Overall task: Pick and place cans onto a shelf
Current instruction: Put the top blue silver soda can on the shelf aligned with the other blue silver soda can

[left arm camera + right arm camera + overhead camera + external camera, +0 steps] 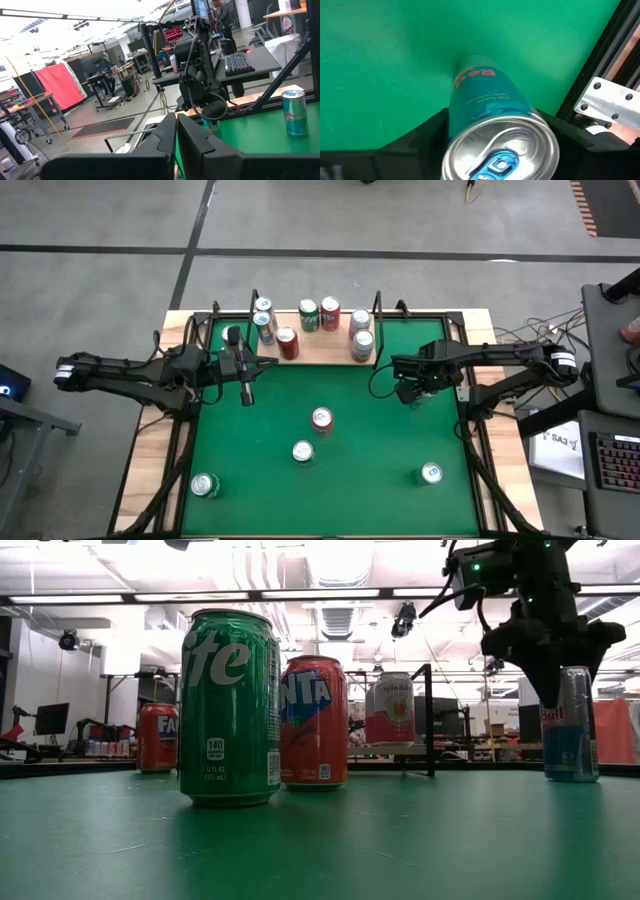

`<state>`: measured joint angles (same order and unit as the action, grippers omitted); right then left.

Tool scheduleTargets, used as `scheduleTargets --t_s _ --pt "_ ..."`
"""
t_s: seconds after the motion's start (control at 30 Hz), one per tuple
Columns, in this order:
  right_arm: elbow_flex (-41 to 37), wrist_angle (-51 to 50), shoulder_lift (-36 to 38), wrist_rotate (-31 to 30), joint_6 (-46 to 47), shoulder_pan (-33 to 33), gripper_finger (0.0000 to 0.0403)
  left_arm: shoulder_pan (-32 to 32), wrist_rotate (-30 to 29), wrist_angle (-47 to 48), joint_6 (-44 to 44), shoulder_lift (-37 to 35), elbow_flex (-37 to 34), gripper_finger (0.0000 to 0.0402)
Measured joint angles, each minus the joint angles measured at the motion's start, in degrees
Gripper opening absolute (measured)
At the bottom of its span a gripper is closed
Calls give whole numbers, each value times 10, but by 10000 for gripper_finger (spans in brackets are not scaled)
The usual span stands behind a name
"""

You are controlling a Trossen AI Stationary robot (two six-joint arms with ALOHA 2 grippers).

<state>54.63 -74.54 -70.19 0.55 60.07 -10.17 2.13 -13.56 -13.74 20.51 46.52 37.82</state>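
Note:
My right gripper [414,393] is at the table's right middle, closing on a blue can [480,95] with a silver top. The can also shows in the low view [572,730]. My left gripper [245,385] hangs shut and empty in front of the shelf's left part, and its fingers [176,135] are together. The shelf [325,352], a light-wood board with black wire uprights, lies along the table's far edge. Several cans stand on it on their bases. Three other cans [322,418] [303,451] [205,485] and a second blue can [432,473] stand on the green table. My right gripper has the blue can's upper body [455,115] between its two fingers, one on each side. The fingers [551,680] come from above, pointing down. The can is upright. Its base rests on the green table.
A green can [230,705] and a red can [314,720] stand close to the low camera. Black frame rails [470,430] run along the table's sides. A desk with a keyboard [610,470] stands beyond the right edge. Open green surface lies between the two arms.

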Motion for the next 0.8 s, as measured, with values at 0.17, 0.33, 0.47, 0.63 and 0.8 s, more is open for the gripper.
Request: scheduleTargets --t_s 0.17,0.33,0.47,0.63,0.8 --pt "12 0 -1 -1 0 0 228 0 0 0 -10 2 0 0" --pt "54 -4 0 -15 0 0 228 0 0 0 -16 13 0 0" --pt "105 -5 0 -42 -8 2 228 0 0 0 -18 25 0 0" --pt "175 0 0 -98 -32 12 228 0 0 0 -26 40 0 0" --pt "232 9 -1 -160 -57 32 228 0 0 0 -32 49 0 10"
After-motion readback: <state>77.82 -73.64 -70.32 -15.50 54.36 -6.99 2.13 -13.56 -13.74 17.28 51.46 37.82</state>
